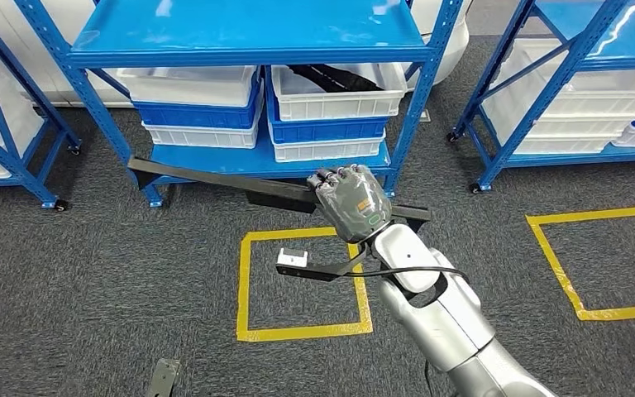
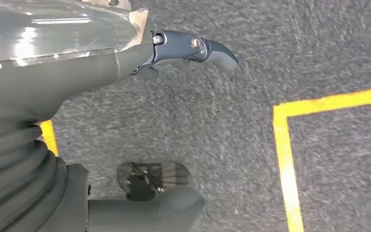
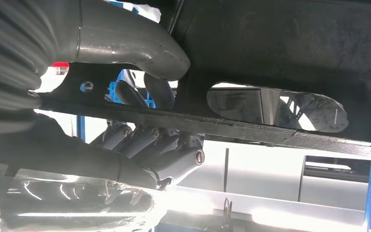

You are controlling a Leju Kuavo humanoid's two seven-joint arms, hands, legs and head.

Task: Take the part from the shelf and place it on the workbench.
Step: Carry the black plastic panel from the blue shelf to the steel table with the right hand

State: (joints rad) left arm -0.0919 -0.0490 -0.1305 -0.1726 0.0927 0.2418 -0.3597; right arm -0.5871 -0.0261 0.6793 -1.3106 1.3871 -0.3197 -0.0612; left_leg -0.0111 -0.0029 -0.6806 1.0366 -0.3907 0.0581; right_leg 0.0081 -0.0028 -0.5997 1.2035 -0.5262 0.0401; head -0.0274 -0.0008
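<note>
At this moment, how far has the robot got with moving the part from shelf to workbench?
Done: the long black part is off the blue shelf and held out over the carpet.
In hand: the right robot hand grips it, fingers wrapped around it.
Left: carrying it to a workbench and setting it down.

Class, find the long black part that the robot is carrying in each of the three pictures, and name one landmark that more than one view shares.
Head view: the long black part runs across the middle, gripped by the right hand, before the blue shelf.
Left wrist view: not in it; the left hand hangs over carpet.
Right wrist view: it crosses the picture as a dark bar with an oval hole.
Shared landmark: the blue shelf.
</note>
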